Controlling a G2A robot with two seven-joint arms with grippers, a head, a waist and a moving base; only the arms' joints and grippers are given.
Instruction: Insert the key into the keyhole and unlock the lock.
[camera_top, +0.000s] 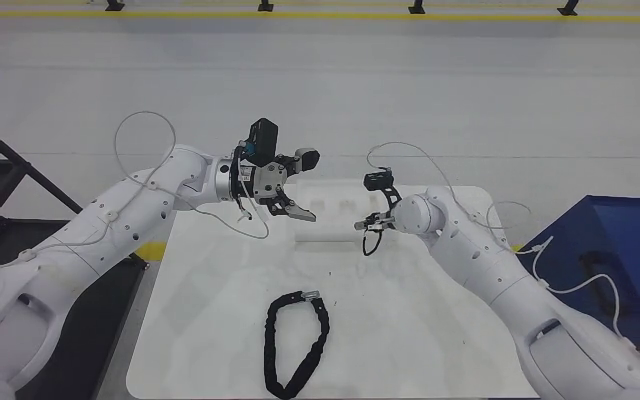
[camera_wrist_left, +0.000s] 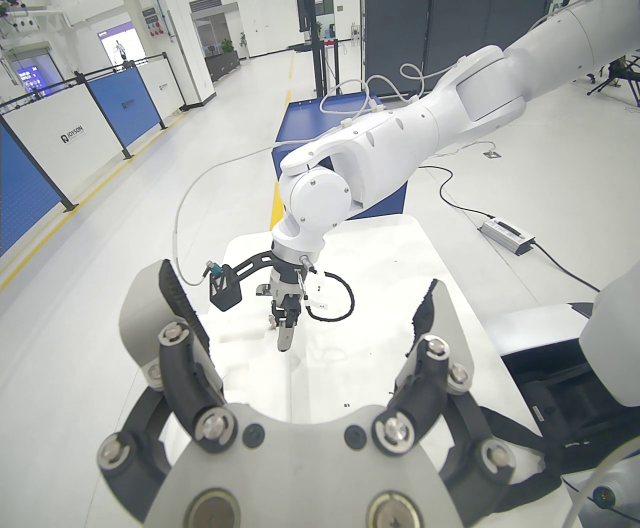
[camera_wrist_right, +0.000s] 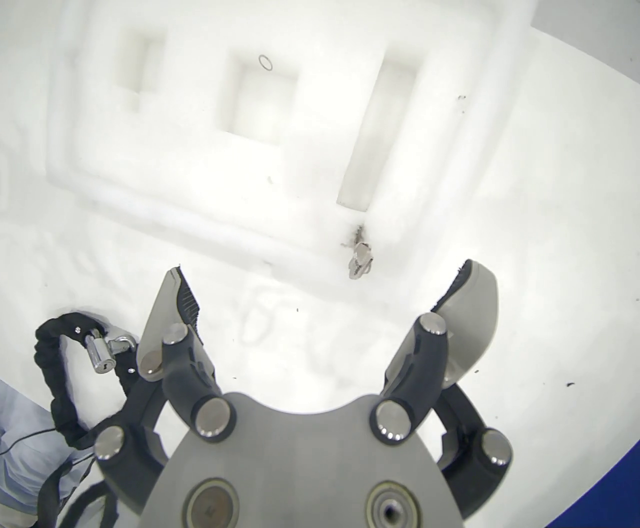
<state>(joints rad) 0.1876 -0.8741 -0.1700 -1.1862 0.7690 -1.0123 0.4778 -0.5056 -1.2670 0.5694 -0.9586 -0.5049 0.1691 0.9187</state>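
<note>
A small silver key (camera_wrist_right: 361, 255) lies against the front edge of a white foam block (camera_wrist_right: 200, 165), just past my right gripper (camera_wrist_right: 322, 287). That gripper is open and hangs over the table a short way from the key. A silver padlock (camera_wrist_right: 102, 357) closes a black cloth-covered chain (camera_wrist_right: 55, 380), which lies in a loop near the table's front (camera_top: 295, 345). The padlock (camera_top: 312, 295) sits at the top of the loop. My left gripper (camera_top: 303, 185) is open and held above the block's left end, facing the right gripper (camera_wrist_left: 285, 335).
The foam block (camera_top: 335, 205) has several rectangular pockets and stands at the back of the white table (camera_top: 420, 330). A blue bin (camera_top: 600, 250) stands off the table's right side. Bare table lies between the block and the chain.
</note>
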